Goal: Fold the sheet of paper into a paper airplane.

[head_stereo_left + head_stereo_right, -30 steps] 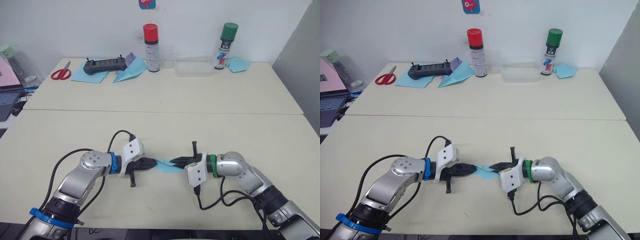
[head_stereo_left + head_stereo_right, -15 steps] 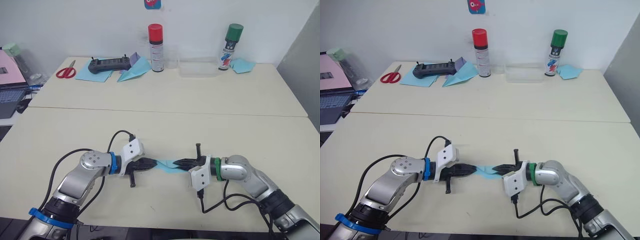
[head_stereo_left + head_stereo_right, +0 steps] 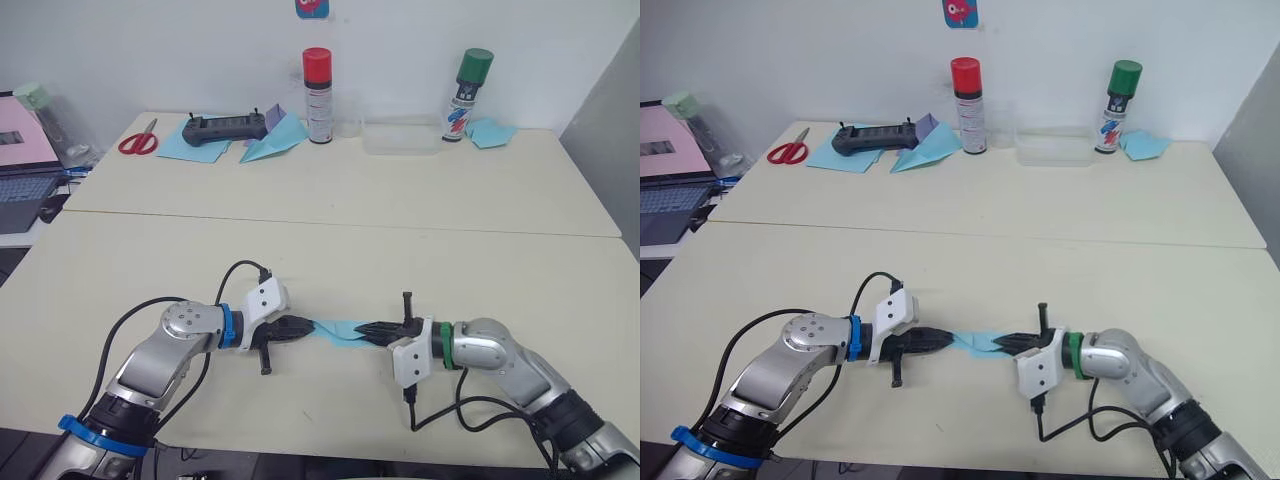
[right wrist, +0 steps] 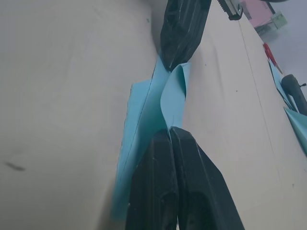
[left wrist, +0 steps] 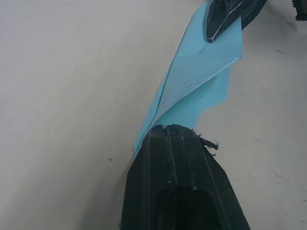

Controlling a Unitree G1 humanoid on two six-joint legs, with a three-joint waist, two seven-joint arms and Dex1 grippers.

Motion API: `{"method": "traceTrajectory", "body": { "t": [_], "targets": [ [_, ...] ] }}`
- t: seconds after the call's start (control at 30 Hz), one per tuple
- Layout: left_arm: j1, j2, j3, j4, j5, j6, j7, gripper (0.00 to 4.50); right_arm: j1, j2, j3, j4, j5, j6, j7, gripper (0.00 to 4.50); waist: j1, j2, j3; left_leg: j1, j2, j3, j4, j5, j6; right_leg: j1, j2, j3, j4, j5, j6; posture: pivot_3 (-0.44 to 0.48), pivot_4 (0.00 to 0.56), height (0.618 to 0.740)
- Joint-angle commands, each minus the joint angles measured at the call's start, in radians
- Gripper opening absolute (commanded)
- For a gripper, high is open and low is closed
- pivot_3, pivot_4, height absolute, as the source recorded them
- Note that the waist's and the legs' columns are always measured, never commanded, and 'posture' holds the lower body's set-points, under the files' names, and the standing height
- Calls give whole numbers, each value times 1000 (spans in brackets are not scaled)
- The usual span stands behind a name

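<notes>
Left gripper (image 3: 305, 327) and right gripper (image 3: 368, 329) each clamp 1 end of the sheet of paper (image 3: 338, 331), low over the table (image 3: 330, 250).

At the far edge of the tabletop (image 3: 330, 215) stand a red-capped spray can (image 3: 318, 82) and a green-capped spray can (image 3: 465, 81), with a clear plastic tray (image 3: 402, 138) between them. Red-handled scissors (image 3: 138, 141) lie near a black controller (image 3: 226, 127) resting on blue paper. A wider blue dart with a lilac piece (image 3: 272, 146) lies beside it. A small blue paper lump (image 3: 494, 133) sits by the green-capped can. A laptop (image 3: 22, 187) sits off to the left.
</notes>
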Motion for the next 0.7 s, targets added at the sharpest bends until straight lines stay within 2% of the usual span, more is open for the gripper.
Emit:
{"method": "traceTrajectory", "body": {
  "t": [0.03,0.47,0.7],
  "targets": [
    [26,29,-19,62,54,35,12,0,50,-46,-29,-8,9,25,22,32,0,0,0,0,0,0,0,0,0,0,0,0,0,0,0,0,150,740],
    [17,21,-34,73,57,23,8,0,105,-50,-49,-64,47,85,27,32,0,0,-1,0,0,0,1,0,0,1,0,0,0,0,0,0,150,740],
    [16,18,-34,78,59,18,10,0,128,-10,-28,-128,122,160,61,32,0,0,-1,1,0,0,1,0,0,2,0,0,0,0,0,0,150,740]
  ]
}}
